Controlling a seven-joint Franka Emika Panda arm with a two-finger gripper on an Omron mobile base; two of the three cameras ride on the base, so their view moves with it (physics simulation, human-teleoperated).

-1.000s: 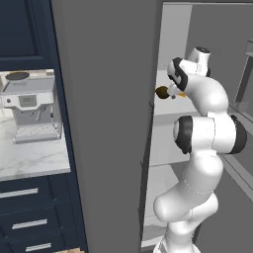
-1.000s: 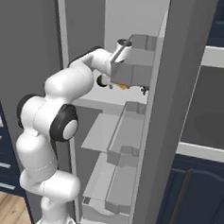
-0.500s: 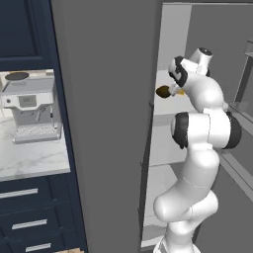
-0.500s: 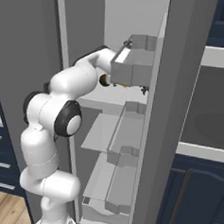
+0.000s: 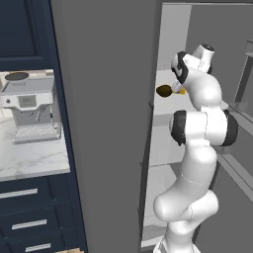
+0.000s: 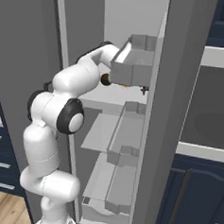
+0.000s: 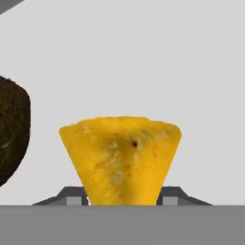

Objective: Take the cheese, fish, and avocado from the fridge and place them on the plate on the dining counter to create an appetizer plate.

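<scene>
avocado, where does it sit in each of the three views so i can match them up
Left base view: avocado on the fridge shelf, just left of the arm's wrist.
Right base view: a dark sliver between the arm and the grey door bin.
Hand view: at the left edge, cut off.
Shared landmark: the cheese beside it, a yellow speck in the left base view.

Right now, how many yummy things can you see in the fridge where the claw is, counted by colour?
Yellow-orange: 1, the cheese, sitting between the claw's fingertips.
Dark brown-black: 1, the avocado, beside the cheese on the same fridge shelf.
Dark reddish: 1, the fish, right of the cheese on the shelf.
Total: 3 foods.
</scene>
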